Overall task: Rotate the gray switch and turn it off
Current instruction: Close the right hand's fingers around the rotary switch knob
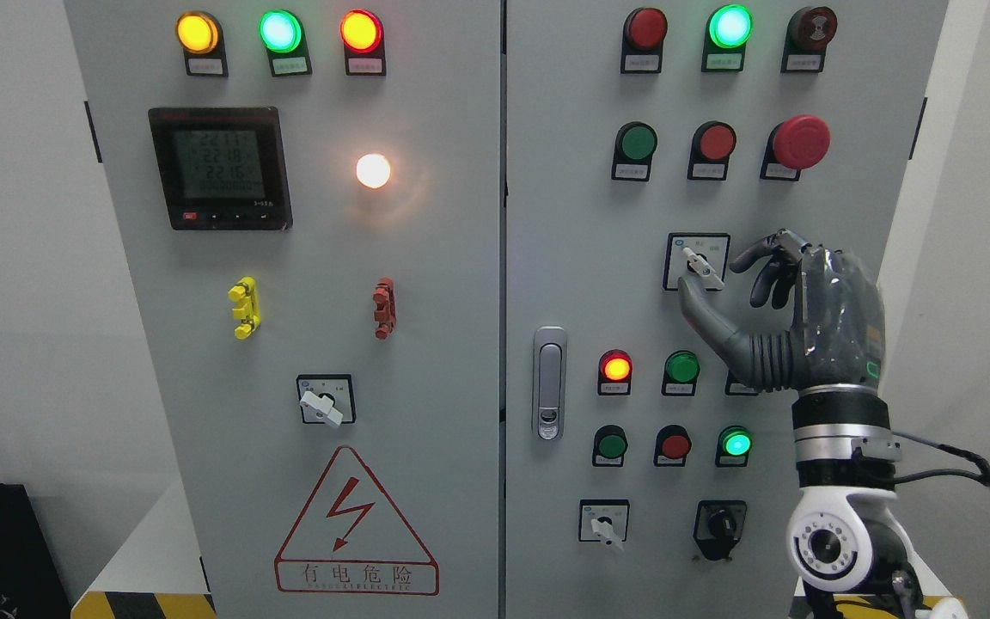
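My right hand (791,314) is up against the right door of the electrical cabinet (546,258), arm rising from the lower right. The gray rotary switch (701,265) I'm after sits in its square plate in the middle of that door, below the row with the red mushroom emergency button (800,140) and above the small pilot lights. Its pale lever is tilted, pointing down and to the right.

My thumb (694,303) reaches up just under the lever, its tip at or nearly touching it, and my index finger (766,249) curls in from the right, close beside the knob but apart from it. The other fingers are loosely bent behind. So the hand is half-closed around the switch, not yet pinching it; I hold nothing.

As I judge it, the approach is done and the real work is left: closing thumb and finger on the lever, then twisting it to the off position. Whether the switch counts as on or off now I can't tell from the plate's tiny markings. My left arm isn't showing.
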{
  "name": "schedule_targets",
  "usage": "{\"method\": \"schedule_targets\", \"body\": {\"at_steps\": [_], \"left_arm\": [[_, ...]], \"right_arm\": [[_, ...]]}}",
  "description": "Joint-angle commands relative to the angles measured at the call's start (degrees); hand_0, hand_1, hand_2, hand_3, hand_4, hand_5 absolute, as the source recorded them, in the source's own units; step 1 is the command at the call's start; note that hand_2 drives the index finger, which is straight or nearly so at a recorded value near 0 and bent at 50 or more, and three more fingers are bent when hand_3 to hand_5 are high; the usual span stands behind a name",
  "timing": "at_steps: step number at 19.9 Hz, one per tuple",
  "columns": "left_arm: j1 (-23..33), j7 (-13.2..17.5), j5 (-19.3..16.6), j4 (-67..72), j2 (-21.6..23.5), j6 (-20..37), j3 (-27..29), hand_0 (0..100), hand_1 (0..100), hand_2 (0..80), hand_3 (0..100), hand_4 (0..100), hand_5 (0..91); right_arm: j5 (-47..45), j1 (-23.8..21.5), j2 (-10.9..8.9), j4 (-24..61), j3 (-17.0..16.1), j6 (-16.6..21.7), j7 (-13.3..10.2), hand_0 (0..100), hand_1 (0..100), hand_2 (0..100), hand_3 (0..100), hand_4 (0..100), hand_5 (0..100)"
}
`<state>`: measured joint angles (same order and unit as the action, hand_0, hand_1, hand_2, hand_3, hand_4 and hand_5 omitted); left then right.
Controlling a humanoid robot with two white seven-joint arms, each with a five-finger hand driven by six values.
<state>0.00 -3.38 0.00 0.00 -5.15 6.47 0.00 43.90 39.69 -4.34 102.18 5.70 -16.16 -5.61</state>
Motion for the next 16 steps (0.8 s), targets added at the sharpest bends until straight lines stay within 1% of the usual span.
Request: {"method": "schedule_targets", "body": {"at_steps": [1, 13, 16], "left_arm": [[-0.5, 0.0, 1.1, -1.4, 0.1, -0.1, 0.4, 12, 39, 0.0, 0, 0, 0.0], [-0.5, 0.0, 1.1, -1.4, 0.0, -0.1, 0.4, 12, 39, 0.0, 0, 0, 0.0], [-0.5, 0.0, 1.1, -1.4, 0.1, -0.1, 0.4, 12, 39, 0.0, 0, 0, 0.0]], "right_arm": [[0.6, 0.3, 0.04, -1.2, 0.6, -0.1, 0.0, 6, 44, 58, 88, 94, 100], [0.7, 1.1, 0.04, -1.5, 0.8, -0.2, 0.0, 8, 41, 59, 90, 94, 100], [0.7, 1.1, 0.04, -1.6, 0.9, -1.0, 0.0, 9, 41, 60, 90, 94, 100]]}}
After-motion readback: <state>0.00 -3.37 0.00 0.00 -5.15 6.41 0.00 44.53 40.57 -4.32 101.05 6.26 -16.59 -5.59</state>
